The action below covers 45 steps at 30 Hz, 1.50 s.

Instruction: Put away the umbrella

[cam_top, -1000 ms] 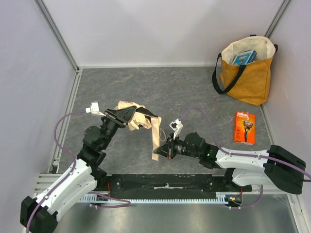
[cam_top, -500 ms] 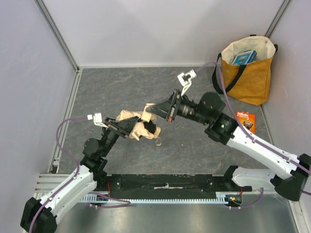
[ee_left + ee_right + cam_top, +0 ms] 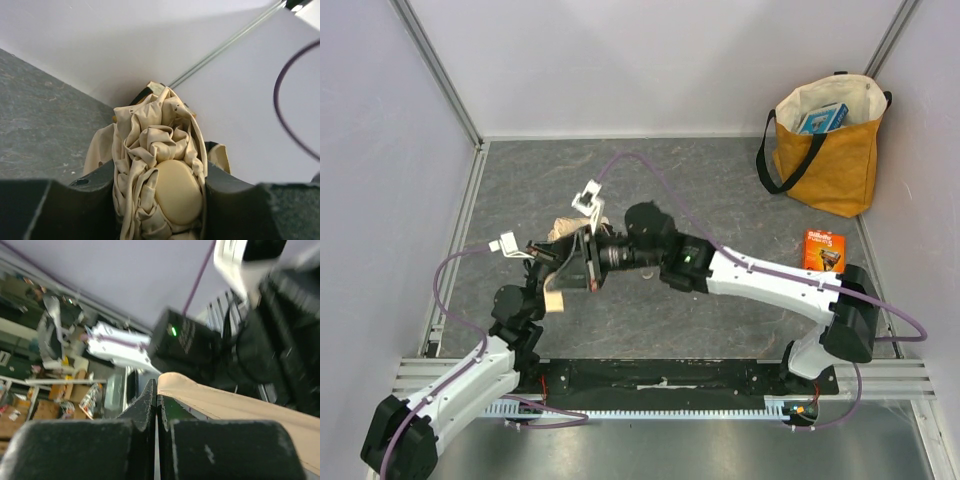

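Observation:
The umbrella [image 3: 152,150] is a crumpled pale beige bundle with a smooth cream oval knob [image 3: 179,192]. It sits between my left gripper's [image 3: 160,200] black fingers, which are shut on it. In the top view the bundle [image 3: 563,228] is held above the floor at centre left, mostly hidden by both grippers. My right gripper [image 3: 158,390] is shut, pinching the end of the umbrella's flat beige strap [image 3: 225,402]. In the top view it [image 3: 563,272] is reached far left, right against my left gripper [image 3: 550,256]. A strap end [image 3: 554,298] hangs below.
A mustard-yellow tote bag [image 3: 830,150] with black straps stands open at the back right, a blue box inside. An orange razor package [image 3: 823,263] lies on the grey floor at the right. White walls enclose the left, back and right.
My right gripper has swung with the strap from the front centre, up past the back of the bundle, and over to the left beside my left gripper. The left gripper has drawn slightly nearer.

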Motion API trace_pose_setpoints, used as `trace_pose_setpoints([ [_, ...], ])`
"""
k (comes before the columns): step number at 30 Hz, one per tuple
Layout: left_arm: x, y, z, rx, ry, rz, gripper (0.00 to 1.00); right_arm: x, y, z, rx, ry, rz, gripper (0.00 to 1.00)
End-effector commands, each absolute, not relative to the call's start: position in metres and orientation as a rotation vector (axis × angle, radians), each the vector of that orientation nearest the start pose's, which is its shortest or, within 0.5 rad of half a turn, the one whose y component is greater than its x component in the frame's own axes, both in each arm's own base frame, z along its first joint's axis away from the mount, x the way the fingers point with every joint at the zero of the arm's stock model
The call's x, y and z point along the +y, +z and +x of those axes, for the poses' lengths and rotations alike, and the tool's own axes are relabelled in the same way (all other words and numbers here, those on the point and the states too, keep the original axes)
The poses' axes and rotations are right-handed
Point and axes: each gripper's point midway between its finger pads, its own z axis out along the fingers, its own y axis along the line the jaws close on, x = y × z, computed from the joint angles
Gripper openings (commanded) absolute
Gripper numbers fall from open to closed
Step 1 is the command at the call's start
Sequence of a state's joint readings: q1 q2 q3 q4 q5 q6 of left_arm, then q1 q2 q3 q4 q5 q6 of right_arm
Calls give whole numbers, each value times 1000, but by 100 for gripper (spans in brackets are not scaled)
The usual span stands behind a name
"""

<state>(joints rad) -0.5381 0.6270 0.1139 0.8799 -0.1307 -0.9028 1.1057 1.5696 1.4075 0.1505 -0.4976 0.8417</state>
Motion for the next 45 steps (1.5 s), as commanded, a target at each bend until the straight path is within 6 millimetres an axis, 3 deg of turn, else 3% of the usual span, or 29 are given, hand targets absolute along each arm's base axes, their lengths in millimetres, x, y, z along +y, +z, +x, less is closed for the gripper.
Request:
trace_pose_setpoints([
  [1,-142,297,264,1162,-1246,-608,2,484,343,70,1756,1764,-948,0],
  [5,-145,314,264,1102,-1476,-794,2,464,273,96,1921,1377,-997,0],
  [8,-152,320,263,1102,-1624,-900,2,443,244,130,1942,1073,-976,0],
  [12,-159,324,263,1097,-1812,-1063,2,425,232,178,1859,676,-874,0],
  [16,-162,338,261,1049,-1966,-1147,2,426,237,197,1656,569,-795,0],
  [21,-161,359,261,989,-2001,-1094,2,473,265,170,1578,691,-900,0],
  [23,-160,360,261,961,-2035,-1107,2,476,265,167,1606,716,-876,0],
  [24,-161,359,262,957,-2047,-1116,2,472,260,167,1632,709,-858,1],
  [28,-157,372,262,884,-2069,-1066,2,446,237,162,1741,721,-777,48],
  [31,-151,389,258,802,-2067,-960,2,427,225,147,1887,768,-727,68],
  [37,-142,416,247,687,-1951,-695,2,368,220,125,2045,898,-499,92],
  [40,-145,428,244,680,-1878,-586,2,356,221,116,2149,1073,-371,96],
  [45,-145,448,234,593,-1847,-463,2,339,222,143,2331,1361,64,97],
])
